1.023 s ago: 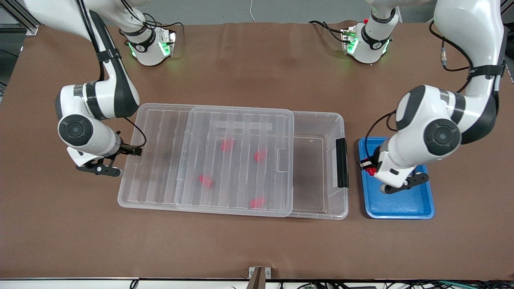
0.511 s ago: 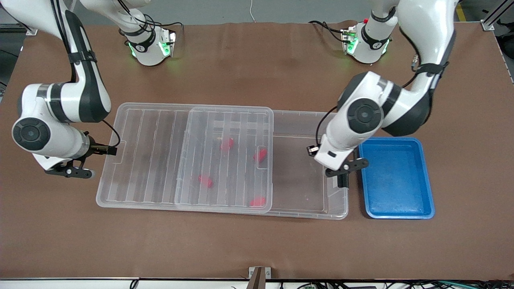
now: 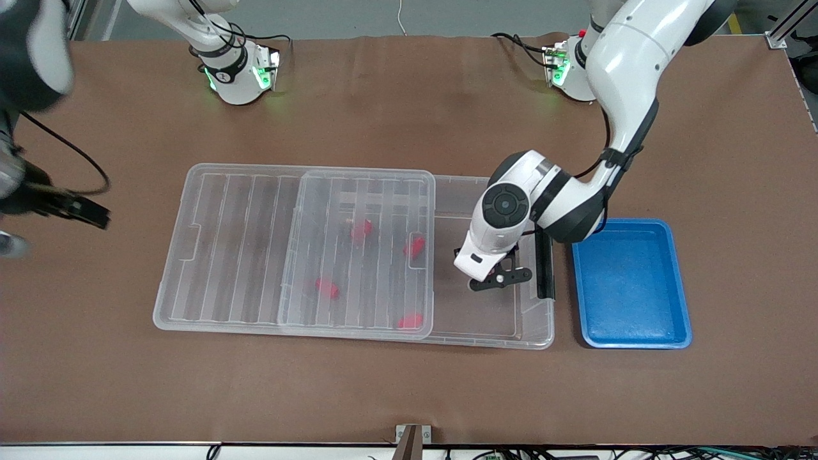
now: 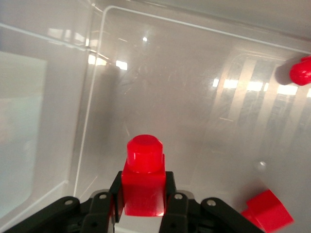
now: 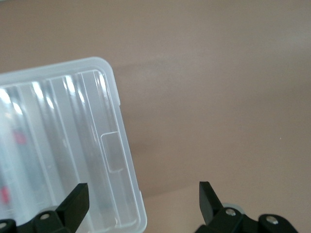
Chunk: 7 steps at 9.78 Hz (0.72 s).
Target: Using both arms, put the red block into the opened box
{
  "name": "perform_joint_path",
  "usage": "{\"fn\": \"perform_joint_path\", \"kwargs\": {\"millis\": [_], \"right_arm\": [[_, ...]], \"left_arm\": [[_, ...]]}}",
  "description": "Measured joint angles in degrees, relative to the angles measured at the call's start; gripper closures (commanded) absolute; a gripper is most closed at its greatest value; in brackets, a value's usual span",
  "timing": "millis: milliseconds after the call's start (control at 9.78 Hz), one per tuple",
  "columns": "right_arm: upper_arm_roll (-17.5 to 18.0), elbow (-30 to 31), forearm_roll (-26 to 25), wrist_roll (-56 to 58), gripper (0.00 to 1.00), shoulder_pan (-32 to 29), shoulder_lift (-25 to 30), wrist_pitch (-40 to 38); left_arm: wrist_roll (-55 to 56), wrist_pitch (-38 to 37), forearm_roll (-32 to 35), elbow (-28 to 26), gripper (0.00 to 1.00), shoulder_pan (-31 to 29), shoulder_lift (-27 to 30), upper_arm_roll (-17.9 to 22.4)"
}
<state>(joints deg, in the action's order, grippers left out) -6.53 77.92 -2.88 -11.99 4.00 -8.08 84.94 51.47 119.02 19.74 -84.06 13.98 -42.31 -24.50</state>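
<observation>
Over the uncovered end of the box (image 3: pixel 535 319), near the black handle (image 3: pixel 544 268), your left end effector (image 3: pixel 500 279) hangs in the front view; from that camera the wrist hides what its fingers carry. You can see the box lying long across the middle of the tabletop (image 3: pixel 409 396), its ribbed lid (image 3: pixel 243 255) slid off toward the right arm's end so it overhangs the box there. Four red blocks (image 3: pixel 361 230) show through the lid inside the box. A blue tray (image 3: pixel 631 284) sits just beside the handle end, toward the left arm's end of the tabletop. Your right arm is drawn off at the tabletop's edge at its own end, with only a blurred dark part of the right end effector (image 3: pixel 61 207) in view.

From the left wrist view you get the answer — the fingers are closed tight on the red block (image 4: pixel 144 179), stud pointing away from the wrist, above the clear box floor (image 4: pixel 170 97). Two more loose blocks (image 4: pixel 267 216) lie on that floor.

From the right wrist view, your right end effector (image 5: pixel 144 197) stands wide apart and holds nothing, over the bare tabletop just beside a corner of the lid (image 5: pixel 112 145).
</observation>
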Motion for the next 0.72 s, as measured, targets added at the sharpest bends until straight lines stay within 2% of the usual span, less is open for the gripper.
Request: {"fn": "perform_joint_path", "kwargs": {"millis": [205, 307, 409, 511, 716], "right_arm": [[-0.15, 0.61, 4.79, 2.81, 0.00, -5.43, 5.79, -4.19], [-0.14, 2.22, 5.25, 3.45, 0.00, -6.39, 6.64, -2.25], [-0.07, 4.25, 5.27, 4.03, 0.00, -6.46, 6.46, 0.42], [-0.06, 5.65, 5.27, 5.04, 0.00, -6.46, 5.97, 1.90], [-0.06, 6.12, 5.27, 5.98, 0.00, -6.54, 5.66, 2.27]], "left_arm": [[-1.89, 2.40, 2.58, 0.02, 0.95, 0.55, -3.80, -0.07], [-4.06, 3.18, 2.68, 0.05, 0.86, 0.65, -4.92, -0.06], [-5.73, 3.61, 2.68, 0.10, 0.51, 0.60, -5.60, -0.01], [-6.85, 3.86, 2.68, 0.11, 0.01, 0.47, -6.00, 0.02], [-7.62, 4.05, 2.69, 0.56, 0.00, 0.35, -6.05, 0.03]]}}
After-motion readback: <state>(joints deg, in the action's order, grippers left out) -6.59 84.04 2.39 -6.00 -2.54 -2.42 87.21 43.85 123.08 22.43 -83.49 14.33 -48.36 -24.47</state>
